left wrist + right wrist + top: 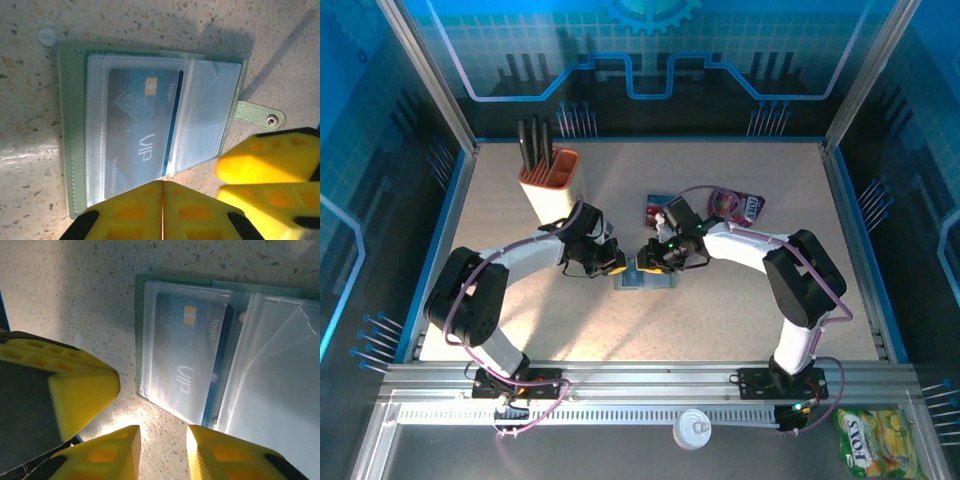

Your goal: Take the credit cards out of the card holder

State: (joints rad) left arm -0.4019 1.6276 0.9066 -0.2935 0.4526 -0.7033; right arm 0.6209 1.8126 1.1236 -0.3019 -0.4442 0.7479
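Observation:
The card holder (645, 279) lies open on the table between my two grippers, its green edge (67, 125) (139, 340) framing clear plastic sleeves. A blue-grey credit card (140, 125) (185, 355) marked VIP sits in one sleeve. My left gripper (162, 192) (612, 266) is shut, its tips right at the near corner of that sleeve and card; I cannot tell whether they pinch it. My right gripper (162, 447) (655, 256) is open over bare table at the holder's edge. Another card, red and blue (658, 208), lies on the table behind.
An orange-and-cream cup with black pens (548, 180) stands at the back left. A pink pouch (738, 205) lies at the back, right of the loose card. The holder's snap tab (260, 116) sticks out sideways. The right arm's yellow fingers (265, 165) crowd close beside my left gripper.

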